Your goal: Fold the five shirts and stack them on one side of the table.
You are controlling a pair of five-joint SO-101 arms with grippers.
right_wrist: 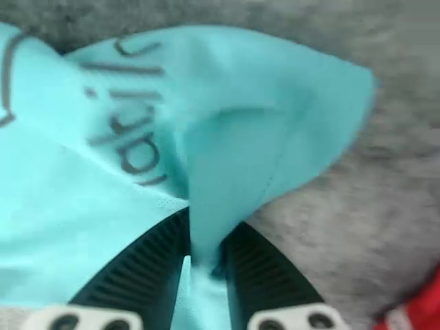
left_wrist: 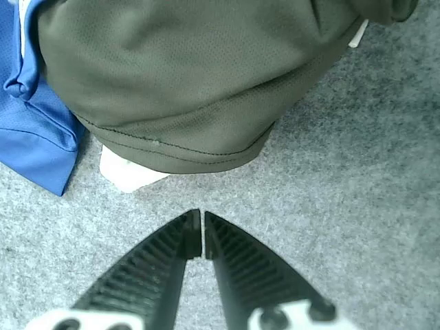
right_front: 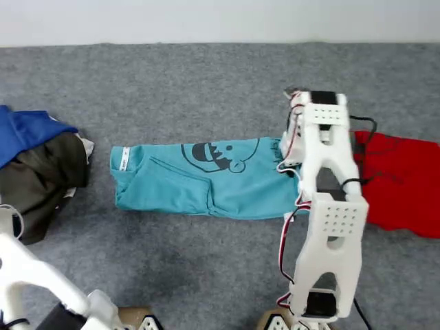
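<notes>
teal shirt [right_front: 199, 187]: smooth matt cloth. olive shirt [left_wrist: 185, 75]: fine mesh knit. table [right_front: 206, 89]: rough grey felt. arm [right_front: 331, 223]: matt white plastic.

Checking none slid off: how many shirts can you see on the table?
4: teal shirt mid-table, red shirt at right, blue shirt and olive shirt heaped left. White cloth beneath may be a fifth.

Teal shirt [right_front: 206, 182] mid-table, arm [right_front: 330, 206] over it — red shirt [right_front: 399, 185] beside
</notes>
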